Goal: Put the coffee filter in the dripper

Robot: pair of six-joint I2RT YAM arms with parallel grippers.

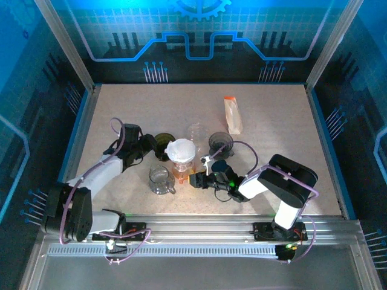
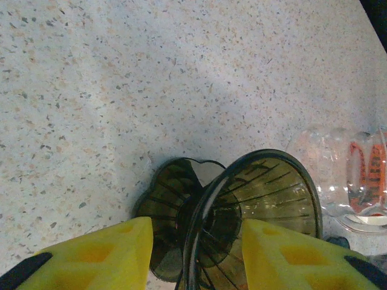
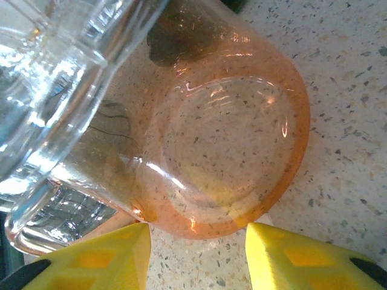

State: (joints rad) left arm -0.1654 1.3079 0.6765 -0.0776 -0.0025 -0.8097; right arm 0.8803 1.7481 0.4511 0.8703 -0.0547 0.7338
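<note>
Filter (image 1: 181,148) in clr dripper (image 3: 63,57)

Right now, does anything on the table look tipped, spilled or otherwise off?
The dark dripper between the fingers of the left gripper looks upright, not tipped: in the left wrist view its ribbed mouth faces the camera with its base showing behind. No spill visible.

Speckled table (image 1: 278,133) carries: dark dripper (image 1: 163,145), second dripper (image 1: 221,142), glass mug (image 1: 160,180), orange carafe (image 3: 230,157) (see-through), packet (image 1: 233,116).
</note>
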